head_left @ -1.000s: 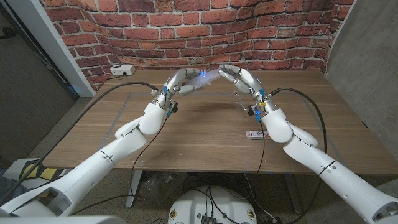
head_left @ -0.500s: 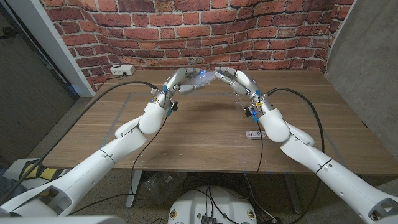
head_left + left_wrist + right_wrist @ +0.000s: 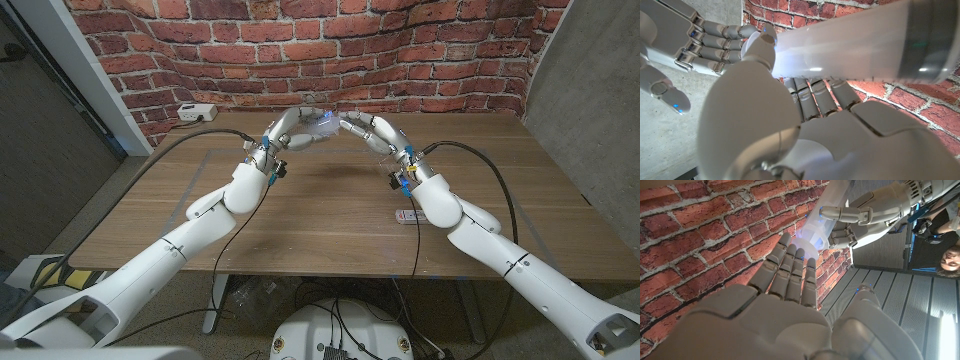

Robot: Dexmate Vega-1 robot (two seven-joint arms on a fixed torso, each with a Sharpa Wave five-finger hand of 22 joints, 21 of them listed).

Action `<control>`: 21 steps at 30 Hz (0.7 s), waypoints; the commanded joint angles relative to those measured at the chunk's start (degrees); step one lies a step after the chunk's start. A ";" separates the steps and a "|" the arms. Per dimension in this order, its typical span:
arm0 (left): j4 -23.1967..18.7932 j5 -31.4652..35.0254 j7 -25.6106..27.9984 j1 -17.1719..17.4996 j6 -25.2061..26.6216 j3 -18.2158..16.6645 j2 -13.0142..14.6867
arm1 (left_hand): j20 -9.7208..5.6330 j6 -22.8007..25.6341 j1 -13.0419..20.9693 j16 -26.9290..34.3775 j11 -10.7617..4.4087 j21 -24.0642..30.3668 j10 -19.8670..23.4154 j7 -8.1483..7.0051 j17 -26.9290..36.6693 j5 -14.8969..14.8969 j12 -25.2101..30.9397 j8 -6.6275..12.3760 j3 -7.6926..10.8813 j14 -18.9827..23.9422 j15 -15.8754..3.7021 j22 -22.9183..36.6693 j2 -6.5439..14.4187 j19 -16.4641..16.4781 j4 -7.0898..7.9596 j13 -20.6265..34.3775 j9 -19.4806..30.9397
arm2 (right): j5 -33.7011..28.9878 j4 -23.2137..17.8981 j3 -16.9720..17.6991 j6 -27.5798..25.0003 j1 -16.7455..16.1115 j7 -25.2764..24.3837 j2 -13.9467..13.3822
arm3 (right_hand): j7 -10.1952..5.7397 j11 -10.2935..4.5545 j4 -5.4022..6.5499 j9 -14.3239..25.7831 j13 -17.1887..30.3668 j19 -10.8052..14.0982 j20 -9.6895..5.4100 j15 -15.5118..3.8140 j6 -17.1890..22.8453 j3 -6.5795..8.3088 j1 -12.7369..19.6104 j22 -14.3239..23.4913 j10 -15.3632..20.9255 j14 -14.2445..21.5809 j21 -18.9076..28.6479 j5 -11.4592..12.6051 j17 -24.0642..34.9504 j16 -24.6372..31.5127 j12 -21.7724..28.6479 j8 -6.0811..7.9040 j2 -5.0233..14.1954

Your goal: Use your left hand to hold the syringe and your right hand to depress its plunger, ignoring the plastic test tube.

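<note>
Since a second ago, the right hand (image 3: 372, 130) has slid leftward until its extended fingertips (image 3: 799, 253) meet the end of the translucent, frosted plastic syringe (image 3: 322, 123). On the left, the left hand (image 3: 291, 131) grips that smooth cylindrical barrel, fingers wrapped round it, raised above the far part of the matt wooden table (image 3: 330, 215) before the rough red brick wall (image 3: 420, 50). On the right, the right hand's fingers are straight and together, holding nothing. Pressing well probably means pushing straight along the barrel's axis while the left grip stays firm. I cannot make out the test tube.
</note>
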 commanded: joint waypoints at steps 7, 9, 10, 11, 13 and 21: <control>-0.34 0.09 -0.40 -0.17 0.99 0.39 -0.29 | 0.25 -0.02 2.33 0.34 0.16 0.02 -0.02 0.22 0.19 0.38 0.06 -0.40 4.72 0.31 -4.07 0.20 4.46 0.13 4.15 0.27 0.31 | 0.49 0.43 -0.53 0.75 0.65 1.22 -0.24 | 0.04 0.06 0.16 0.13 0.11 0.75 -1.02 -0.11 0.78 -0.16 0.67 0.08 0.87 0.67 -0.09 -0.01 0.21 -0.10 0.18 0.14 0.46; -0.39 0.12 -0.33 -0.11 1.06 0.39 -0.30 | 0.24 -0.02 2.32 0.33 0.15 0.01 -0.01 0.24 0.19 0.38 0.06 -0.40 4.74 0.29 -4.02 0.20 4.46 0.13 4.15 0.27 0.31 | 0.37 0.13 -0.35 0.61 0.42 1.01 -0.32 | 0.06 0.08 0.16 0.13 0.11 0.77 -1.03 -0.08 0.81 -0.15 0.68 0.08 0.89 0.70 -0.11 -0.01 0.22 -0.11 0.17 0.13 0.47; -0.42 0.11 -0.35 -0.08 1.09 0.40 -0.28 | 0.25 -0.04 2.31 0.32 0.13 0.01 -0.06 0.29 0.19 0.38 0.05 -0.41 4.74 0.25 -3.99 0.20 4.46 0.13 4.15 0.27 0.31 | 0.30 -0.03 -0.22 0.53 0.26 0.83 -0.37 | 0.04 0.06 0.16 0.13 0.11 0.78 -1.03 -0.10 0.82 -0.15 0.68 0.08 0.87 0.72 -0.11 -0.01 0.22 -0.11 0.15 0.13 0.48; -0.47 0.14 -0.29 -0.02 1.17 0.39 -0.28 | 0.25 -0.03 2.30 0.33 0.13 0.02 -0.15 0.31 0.19 0.37 0.01 -0.41 4.76 0.26 -4.01 0.20 4.46 0.15 4.15 0.27 0.31 | 0.23 -0.21 -0.09 0.43 0.12 0.72 -0.46 | -0.02 0.07 0.16 0.13 0.11 0.80 -1.02 -0.10 0.81 -0.15 0.69 0.08 0.86 0.73 -0.12 -0.01 0.22 -0.12 0.13 0.10 0.48; -0.61 0.14 -0.20 0.15 1.35 0.32 -0.23 | 0.27 0.03 2.27 0.30 0.18 -0.01 -0.14 0.24 0.19 0.37 0.02 -0.39 4.78 0.19 -3.96 0.20 4.45 0.10 4.15 0.27 0.31 | 0.20 -0.50 0.22 0.33 -0.22 0.34 -0.54 | 0.00 0.01 0.16 0.13 0.11 0.81 -1.04 -0.07 0.79 -0.15 0.69 0.08 0.81 0.79 -0.14 -0.01 0.22 -0.12 0.08 0.07 0.49; -1.18 0.05 -0.21 0.65 1.94 0.09 0.17 | 0.30 -0.11 2.17 0.27 0.11 -0.02 -0.18 0.25 0.19 0.37 0.02 -0.44 4.85 0.08 -3.83 0.20 4.39 0.09 4.17 0.27 0.32 | -0.05 -1.68 1.40 -0.30 -1.31 -1.08 -0.74 | 0.07 0.15 0.17 0.14 0.11 0.82 -1.03 -0.06 0.56 -0.17 0.71 0.09 0.70 0.64 -0.25 -0.04 0.22 -0.30 -0.09 -0.15 0.51</control>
